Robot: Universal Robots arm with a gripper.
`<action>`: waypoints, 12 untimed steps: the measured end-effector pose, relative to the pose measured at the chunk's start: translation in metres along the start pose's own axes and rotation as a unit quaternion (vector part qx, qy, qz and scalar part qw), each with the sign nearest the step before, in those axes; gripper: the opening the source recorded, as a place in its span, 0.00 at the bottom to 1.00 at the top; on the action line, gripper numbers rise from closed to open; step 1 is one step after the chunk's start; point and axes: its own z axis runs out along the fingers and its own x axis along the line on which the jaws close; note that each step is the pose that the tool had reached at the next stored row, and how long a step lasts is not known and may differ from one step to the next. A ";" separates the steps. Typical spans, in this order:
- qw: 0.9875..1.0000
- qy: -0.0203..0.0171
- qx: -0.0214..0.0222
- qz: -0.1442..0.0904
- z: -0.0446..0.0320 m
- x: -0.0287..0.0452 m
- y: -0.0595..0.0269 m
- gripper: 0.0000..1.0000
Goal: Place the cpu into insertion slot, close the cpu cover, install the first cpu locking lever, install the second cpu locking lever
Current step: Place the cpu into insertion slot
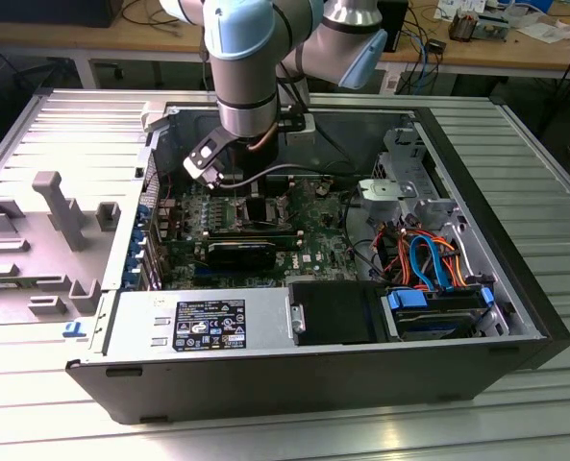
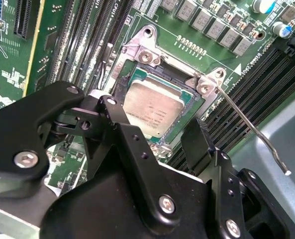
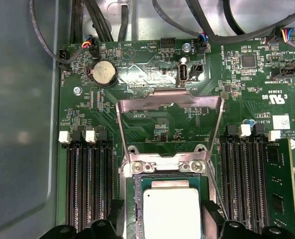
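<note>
I'm hovering the tool, spread, over the cpu lying in the insertion slot, at the exterior view's twelve o'clock from the power supply. The cpu cover is standing open.

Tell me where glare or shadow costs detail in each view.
First wrist view: glare whitens the cpu top and the green board beside the coin battery. Second wrist view: soft sheen on the cpu, markings visible. Exterior view: the arm shadows the board beneath it.
</note>
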 end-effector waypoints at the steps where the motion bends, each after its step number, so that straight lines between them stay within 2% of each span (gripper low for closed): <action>1: 1.000 0.000 0.000 0.000 0.0002 0.0001 0.0001 0.69; 10: 1.000 0.000 0.000 0.000 0.0010 0.0001 0.0002 0.69; 11: 1.000 0.000 0.000 0.000 0.0011 0.0001 0.0003 0.69; 12: 1.000 -0.003 0.000 0.000 0.0012 0.0003 0.0002 0.69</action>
